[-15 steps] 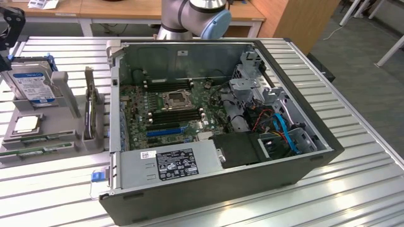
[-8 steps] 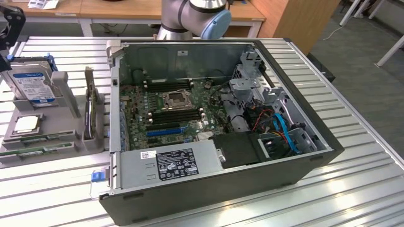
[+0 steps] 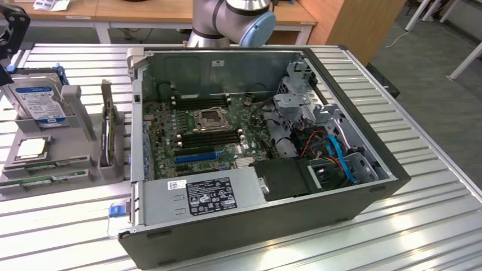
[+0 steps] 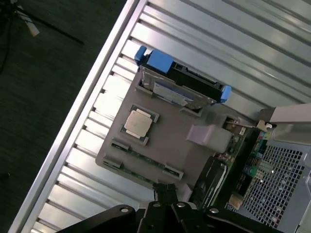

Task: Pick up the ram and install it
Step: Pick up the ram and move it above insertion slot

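While the ram (image 4: 146, 161) lies untouched in its groove on the grey parts holder (image 4: 167, 145), you are at the approach stage of the pick. Nothing has been lifted, and nothing new is seated in the open computer case (image 3: 362, 197).

Your gripper (image 4: 165, 188) hangs above the holder with its fingers clenched together on nothing. The ram is the thin green stick along the holder's edge closest to the fingertips, below them and a little ahead. Beyond it, further from the gripper, sits the loose processor (image 4: 138, 121). The hard drive (image 4: 177, 91) in its blue-clipped caddy stands at the holder's far end. The expansion card (image 4: 214, 180) stands on edge off to the side of the fingertips, on the case side, so that is your tight flank.

As I judge it, the pick calls for the fingers to part first, since pressed together they cannot straddle the stick. They then need to line up across the ram's narrow width, between its two end clips and clear of the card. Seating it will ask for a square, level drop into the memory slots (image 3: 212, 137) beside the socket. I cannot tell which slot is free.
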### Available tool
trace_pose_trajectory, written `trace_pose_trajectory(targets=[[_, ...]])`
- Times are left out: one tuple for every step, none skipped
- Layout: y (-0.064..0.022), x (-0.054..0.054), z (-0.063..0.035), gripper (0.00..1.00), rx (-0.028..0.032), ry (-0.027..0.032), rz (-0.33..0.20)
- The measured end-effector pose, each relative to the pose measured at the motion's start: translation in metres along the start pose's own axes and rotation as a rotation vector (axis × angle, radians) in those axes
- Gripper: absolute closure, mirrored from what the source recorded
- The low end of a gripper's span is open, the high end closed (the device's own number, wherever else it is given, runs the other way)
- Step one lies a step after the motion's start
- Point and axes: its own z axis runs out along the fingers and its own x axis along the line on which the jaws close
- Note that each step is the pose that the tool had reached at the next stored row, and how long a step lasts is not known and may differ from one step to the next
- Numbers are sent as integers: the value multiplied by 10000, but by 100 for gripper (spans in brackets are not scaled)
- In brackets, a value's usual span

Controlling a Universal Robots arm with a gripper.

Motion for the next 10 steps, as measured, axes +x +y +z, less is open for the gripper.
trace_pose_trajectory(targets=[[0, 0, 0, 90, -3, 6, -137], [0, 0, 0, 90, -7, 13, -292], [0, 0, 0, 90, -10, 20, -438], [0, 0, 0, 90, -14, 26, -591], [0, 0, 0, 90, -17, 33, -741], [0, 0, 0, 90, -21, 39, -887], [0, 0, 0, 90, -24, 46, -1029], [0, 0, 0, 90, -27, 52, -1169], [0, 0, 0, 90, -31, 58, -1312], [0, 0, 0, 90, -34, 63, -1434]])
